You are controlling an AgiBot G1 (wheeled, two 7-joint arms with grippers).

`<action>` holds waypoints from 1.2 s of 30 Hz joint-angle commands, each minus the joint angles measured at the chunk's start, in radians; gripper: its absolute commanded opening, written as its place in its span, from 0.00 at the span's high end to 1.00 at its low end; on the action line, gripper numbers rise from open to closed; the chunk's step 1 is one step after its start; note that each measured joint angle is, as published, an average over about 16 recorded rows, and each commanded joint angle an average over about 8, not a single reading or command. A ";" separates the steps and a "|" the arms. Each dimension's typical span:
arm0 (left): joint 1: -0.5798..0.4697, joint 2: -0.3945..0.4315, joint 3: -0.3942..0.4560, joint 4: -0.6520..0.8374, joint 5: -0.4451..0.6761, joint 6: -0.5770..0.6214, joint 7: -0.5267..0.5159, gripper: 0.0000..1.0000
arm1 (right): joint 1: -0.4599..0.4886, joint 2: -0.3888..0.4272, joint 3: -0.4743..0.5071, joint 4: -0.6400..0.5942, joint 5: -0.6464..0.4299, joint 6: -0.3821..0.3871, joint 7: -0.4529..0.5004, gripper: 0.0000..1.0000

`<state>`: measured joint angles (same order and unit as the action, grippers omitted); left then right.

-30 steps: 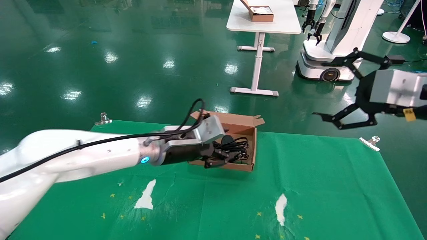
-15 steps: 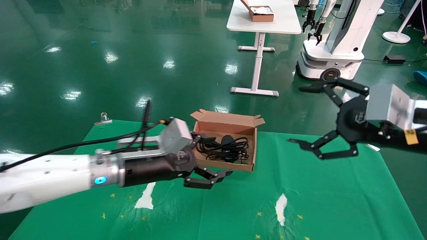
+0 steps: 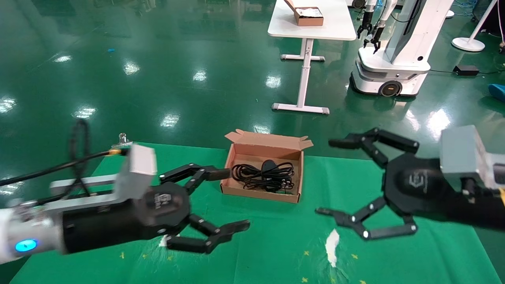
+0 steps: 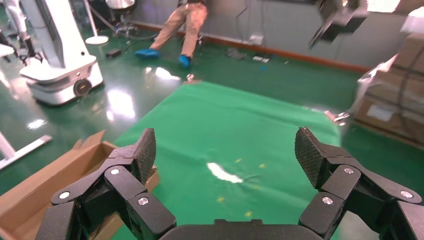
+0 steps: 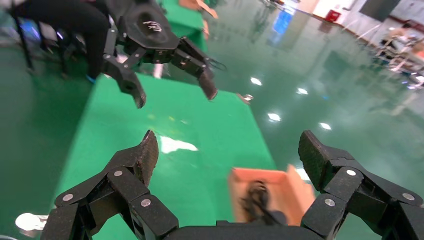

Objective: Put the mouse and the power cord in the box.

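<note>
We see the box [image 3: 262, 188] near the surface's [image 3: 394, 260] far edge, flap up, with the mouse [image 3: 269, 165] and power cord [image 3: 252, 176] inside. Our left pincer [image 3: 225, 199] and right pincer [image 3: 329, 178] flank it, both spread wide and empty.

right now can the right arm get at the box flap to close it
Probably yes. The right tool hangs open beside the box, nothing stands between them, and the left tool is clear on the other side.
</note>
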<state>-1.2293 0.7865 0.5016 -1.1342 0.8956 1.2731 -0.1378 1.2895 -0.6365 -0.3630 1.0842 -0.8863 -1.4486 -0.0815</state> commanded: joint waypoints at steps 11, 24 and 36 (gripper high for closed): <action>0.132 -0.150 -0.190 -0.128 -0.141 0.190 -0.043 0.00 | -0.163 0.019 0.063 0.152 0.118 -0.036 0.204 0.00; 0.163 -0.185 -0.235 -0.158 -0.176 0.236 -0.050 0.00 | -0.238 0.029 0.093 0.221 0.173 -0.052 0.283 0.00; 0.158 -0.179 -0.227 -0.152 -0.170 0.228 -0.050 0.00 | -0.223 0.027 0.087 0.207 0.162 -0.049 0.273 0.00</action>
<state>-1.0711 0.6074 0.2742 -1.2868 0.7258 1.5010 -0.1875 1.0664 -0.6095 -0.2758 1.2912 -0.7236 -1.4975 0.1918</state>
